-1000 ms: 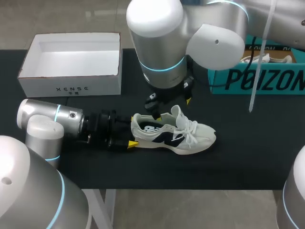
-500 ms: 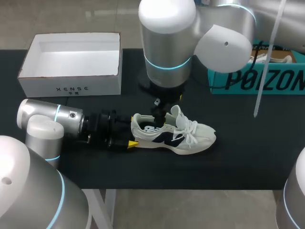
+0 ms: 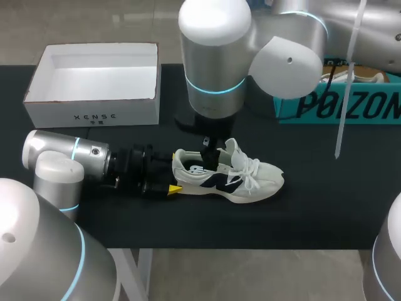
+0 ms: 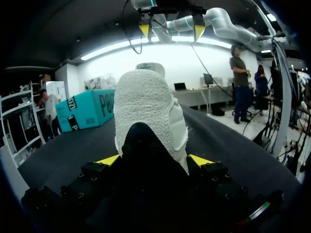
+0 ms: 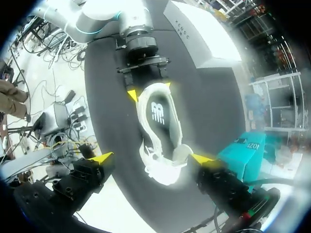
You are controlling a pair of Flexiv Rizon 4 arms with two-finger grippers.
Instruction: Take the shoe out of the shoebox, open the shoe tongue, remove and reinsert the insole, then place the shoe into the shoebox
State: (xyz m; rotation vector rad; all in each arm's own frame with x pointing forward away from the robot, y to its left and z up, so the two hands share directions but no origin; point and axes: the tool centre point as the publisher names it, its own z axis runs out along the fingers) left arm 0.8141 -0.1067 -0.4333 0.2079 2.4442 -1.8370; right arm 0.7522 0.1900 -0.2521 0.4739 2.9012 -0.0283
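right arm (image 3: 216, 63) has dropped closer over the shoe (image 3: 260, 177). right gripper (image 5: 151, 158) spread wide, holding nothing, tongue end straight below, shoe's length crosswise to the finger line. left gripper (image 4: 153, 159) pinches the heel. shoe's on the table (image 3: 313, 213), near the shoebox (image 3: 94, 116).

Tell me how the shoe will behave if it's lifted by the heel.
The shoe looks light for its size: fabric upper, thick foam-like sole. Its tongue and laces look soft and will probably flop. Gripped only at the heel by the left gripper, the toe may dip or swing; the right gripper is open above it.
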